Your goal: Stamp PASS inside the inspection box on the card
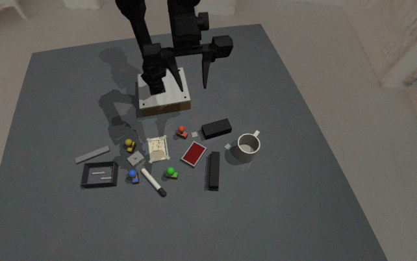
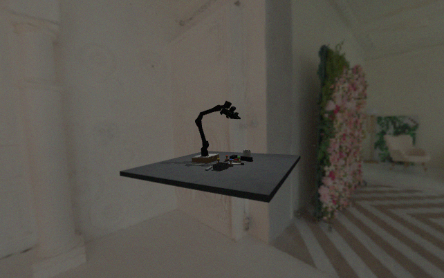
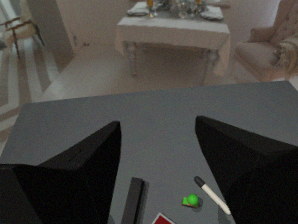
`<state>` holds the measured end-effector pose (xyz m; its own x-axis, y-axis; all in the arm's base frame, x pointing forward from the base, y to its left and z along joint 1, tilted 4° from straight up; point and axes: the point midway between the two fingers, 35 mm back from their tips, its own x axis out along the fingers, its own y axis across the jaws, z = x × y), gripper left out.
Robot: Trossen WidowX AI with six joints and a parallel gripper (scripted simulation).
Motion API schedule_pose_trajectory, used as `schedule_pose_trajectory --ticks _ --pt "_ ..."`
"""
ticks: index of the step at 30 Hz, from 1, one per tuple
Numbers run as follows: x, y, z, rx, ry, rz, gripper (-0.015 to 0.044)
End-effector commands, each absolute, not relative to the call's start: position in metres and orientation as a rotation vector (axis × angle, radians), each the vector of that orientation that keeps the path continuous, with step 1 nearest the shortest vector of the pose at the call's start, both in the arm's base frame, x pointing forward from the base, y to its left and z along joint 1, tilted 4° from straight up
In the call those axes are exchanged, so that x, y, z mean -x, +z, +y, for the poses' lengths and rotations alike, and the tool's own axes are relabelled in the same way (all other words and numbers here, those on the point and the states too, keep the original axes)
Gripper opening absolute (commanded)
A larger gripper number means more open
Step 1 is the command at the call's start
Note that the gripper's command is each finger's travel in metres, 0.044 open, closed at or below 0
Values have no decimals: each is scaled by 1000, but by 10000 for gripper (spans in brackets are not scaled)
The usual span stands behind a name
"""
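My gripper (image 1: 192,89) (image 2: 236,116) (image 3: 158,125) is open and empty, high above the table near the arm's base. Below it lie a cream card (image 1: 158,147) and a red ink pad (image 1: 193,154) to the card's right. A green-knobbed stamp (image 1: 171,172) (image 3: 190,200) stands in front of the card. A red-knobbed stamp (image 1: 181,131) stands behind the pad, a yellow-knobbed stamp (image 1: 129,144) left of the card, and a blue-knobbed stamp (image 1: 132,175) at the front left. I cannot read any stamp's label.
A white marker (image 1: 153,182) (image 3: 213,195) lies between the blue and green stamps. A black bar (image 1: 214,170) (image 3: 135,204), a black block (image 1: 216,128) and a grey mug (image 1: 249,147) stand right of the pad. A dark tray (image 1: 85,173) and a grey strip (image 1: 92,154) lie at the left.
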<state>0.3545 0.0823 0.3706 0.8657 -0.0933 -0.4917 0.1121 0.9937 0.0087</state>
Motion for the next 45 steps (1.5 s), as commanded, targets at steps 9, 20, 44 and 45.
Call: schedule_pose_trajectory --ticks 9,20,44,45 --pt "-407 212 34 93 -131 1040 222" --pt "-383 65 -27 -48 -72 1597 222" --pt "-389 40 -22 -49 -72 1596 222" --pt "-389 38 -22 -49 -72 1596 222"
